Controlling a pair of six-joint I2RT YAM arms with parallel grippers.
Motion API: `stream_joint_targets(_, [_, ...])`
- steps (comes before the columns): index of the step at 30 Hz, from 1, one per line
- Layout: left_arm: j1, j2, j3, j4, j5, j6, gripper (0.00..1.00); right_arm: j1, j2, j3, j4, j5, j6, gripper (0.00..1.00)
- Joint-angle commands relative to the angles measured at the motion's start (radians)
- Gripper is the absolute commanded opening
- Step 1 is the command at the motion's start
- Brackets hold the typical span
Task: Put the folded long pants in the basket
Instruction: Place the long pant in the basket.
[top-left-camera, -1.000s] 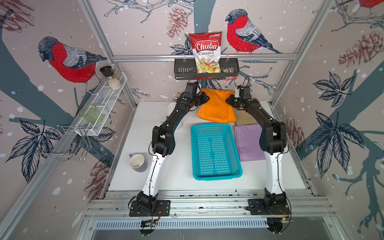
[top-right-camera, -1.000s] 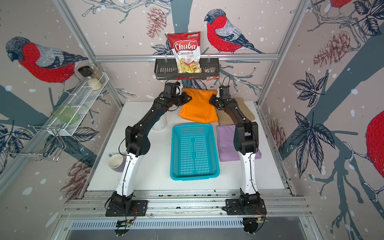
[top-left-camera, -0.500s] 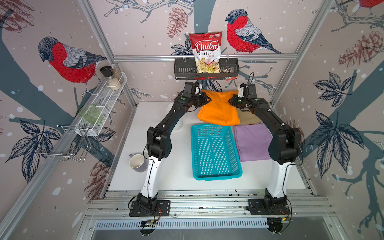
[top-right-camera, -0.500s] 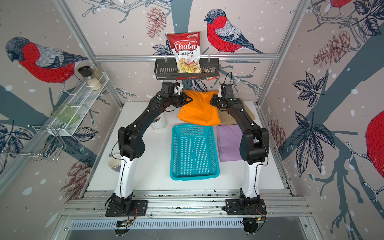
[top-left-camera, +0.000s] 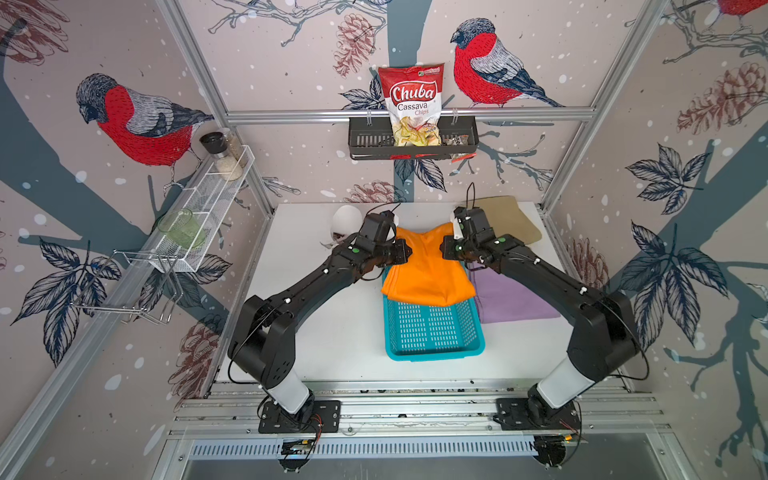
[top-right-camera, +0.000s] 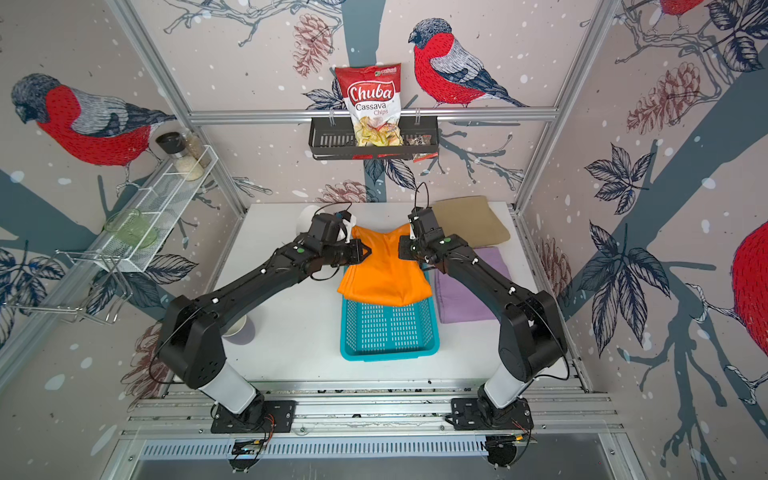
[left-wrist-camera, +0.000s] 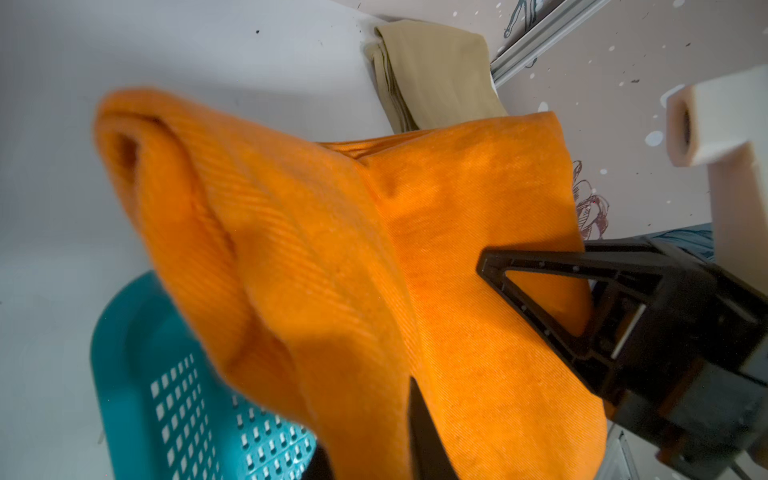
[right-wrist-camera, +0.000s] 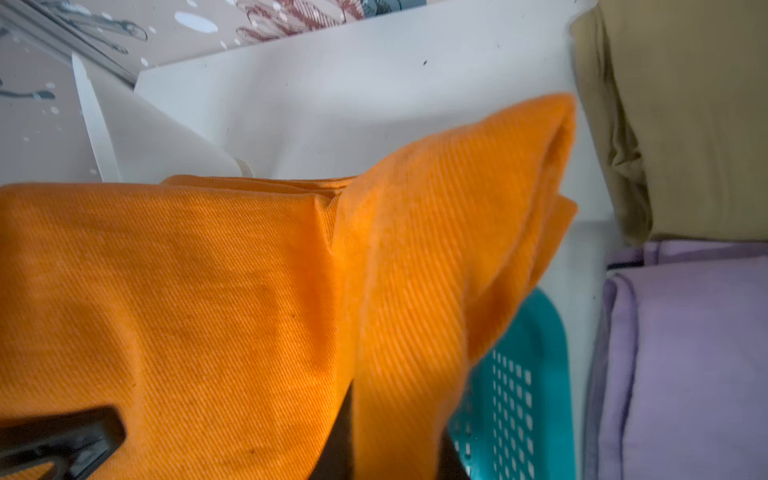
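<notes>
Orange pants (top-left-camera: 428, 270) hang pinched at two corners by the left claw (top-left-camera: 404, 252) and right claw (top-left-camera: 444, 249), drooping over the basket (top-left-camera: 432, 332) below them but not yet laid in, while tan pants (top-left-camera: 507, 220) and lilac pants (top-left-camera: 515, 295) beside the right claw lie on the counter (top-left-camera: 332, 324).

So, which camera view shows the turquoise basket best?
A top view: the basket's near half shows there, its far half hidden under the orange pants. Each wrist view shows just one corner of it, past the orange cloth.
</notes>
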Motion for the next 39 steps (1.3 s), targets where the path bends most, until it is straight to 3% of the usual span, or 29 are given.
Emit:
stream_joint_targets(1, [-0.012, -0.06, -0.097, 0.109, -0.062, -0.006, 0.0, 0.029, -0.045, -0.057, 0.077, 0.048, 0.048, 0.0])
stream_joint_targets(7, [-0.025, -0.064, -0.173, 0.112, -0.09, 0.004, 0.0, 0.077, -0.084, -0.169, 0.132, 0.069, 0.112, 0.0])
stream_joint_targets(19, [-0.089, 0.03, -0.147, 0.072, -0.108, -0.021, 0.0, 0.067, -0.118, -0.233, 0.095, 0.173, 0.111, 0.0])
stream_joint_targets(25, [-0.089, 0.038, -0.153, 0.017, -0.132, -0.019, 0.0, 0.094, -0.066, -0.278, 0.147, 0.101, 0.152, 0.0])
stream_joint_targets(38, [-0.093, 0.132, -0.1, -0.064, -0.14, -0.02, 0.0, 0.106, 0.049, -0.231, 0.128, 0.191, 0.128, 0.0])
stream_joint_targets(39, [-0.093, 0.127, -0.1, -0.066, -0.149, -0.022, 0.1, 0.108, 0.054, -0.225, 0.131, 0.19, 0.122, 0.01])
